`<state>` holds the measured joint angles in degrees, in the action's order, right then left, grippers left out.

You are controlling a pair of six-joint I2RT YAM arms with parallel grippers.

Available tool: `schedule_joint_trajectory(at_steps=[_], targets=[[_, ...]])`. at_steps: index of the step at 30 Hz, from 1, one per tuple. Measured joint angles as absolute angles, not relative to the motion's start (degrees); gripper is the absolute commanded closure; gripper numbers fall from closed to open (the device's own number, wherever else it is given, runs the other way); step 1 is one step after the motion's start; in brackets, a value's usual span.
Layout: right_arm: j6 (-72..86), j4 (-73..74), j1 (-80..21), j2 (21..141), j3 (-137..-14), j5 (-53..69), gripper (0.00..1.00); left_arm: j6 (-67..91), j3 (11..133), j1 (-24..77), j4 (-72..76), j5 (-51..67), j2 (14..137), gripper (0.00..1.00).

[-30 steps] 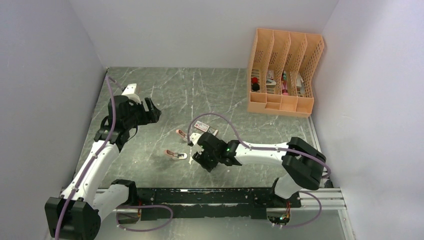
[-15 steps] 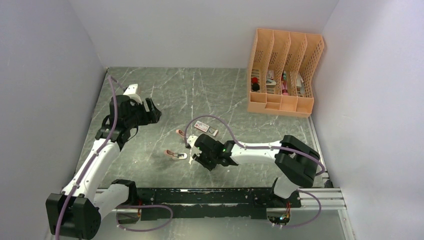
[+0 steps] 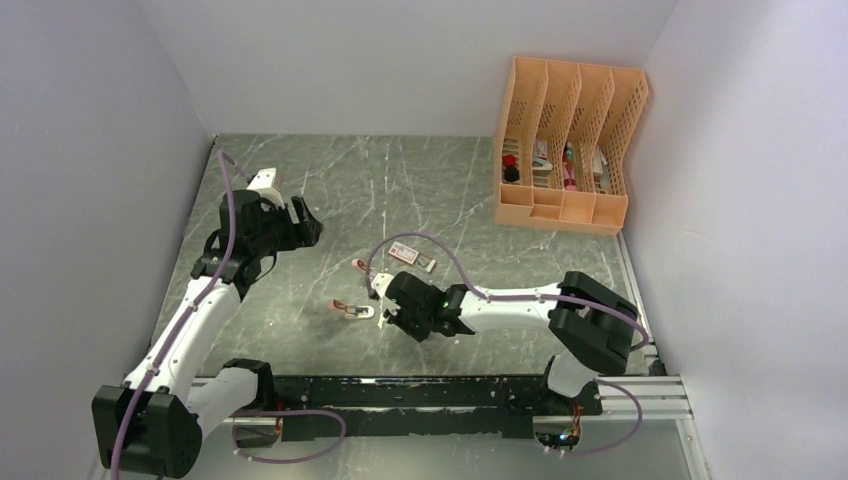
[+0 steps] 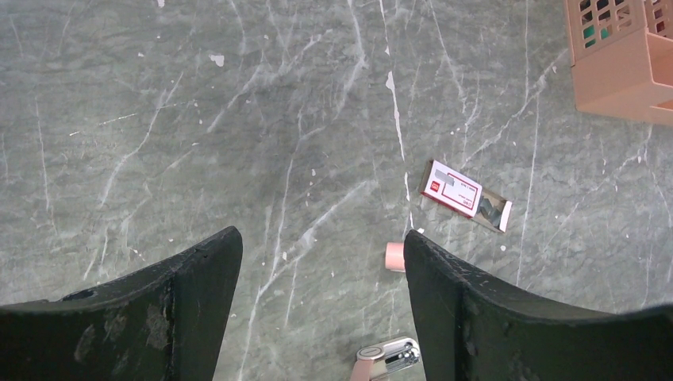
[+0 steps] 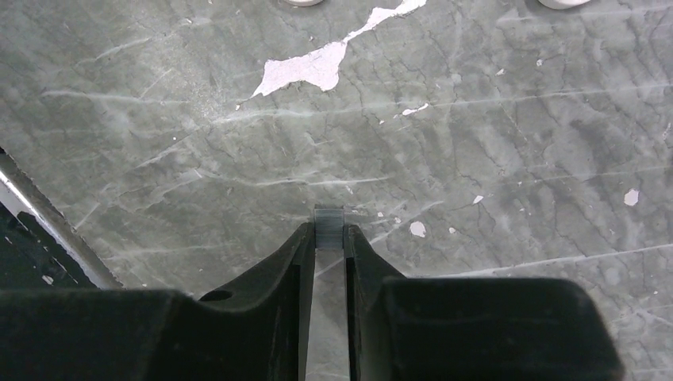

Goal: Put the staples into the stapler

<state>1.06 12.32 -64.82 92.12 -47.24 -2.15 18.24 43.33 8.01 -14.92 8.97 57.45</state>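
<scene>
Pinches a short grey staple strip (image 5: 328, 216) in the narrowed right gripper (image 5: 327, 232), low over the marble table (image 3: 300, 340), just right of the near pink stapler (image 3: 353, 310). Holds the left gripper (image 4: 317, 250) spread wide, raised at the left. Finds the red-and-white staple box (image 3: 413, 256) lying farther back, tray slid partly out

Staples box (image 4: 451, 188) flat, tray out; strip (image 5: 329, 217) in right pincer (image 5: 329, 232), stapler (image 3: 352, 310) near.

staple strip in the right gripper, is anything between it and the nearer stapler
Nothing visible. The staple strip sits pinched in the right gripper, and only bare table shows between it and the nearer stapler.
</scene>
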Motion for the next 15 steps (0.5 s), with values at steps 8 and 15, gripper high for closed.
schedule_joint_trajectory(at_steps=[8,15], targets=[[2.5,10.2,-65.6,94.1,-48.7,-3.1,0.8,18.2,43.3,8.0,-14.9,9.0,57.5,0.21],[4.5,7.2,-66.0,98.2,-52.1,-4.3,0.79,18.2,43.3,8.0,-14.9,9.0,57.5,0.22]])
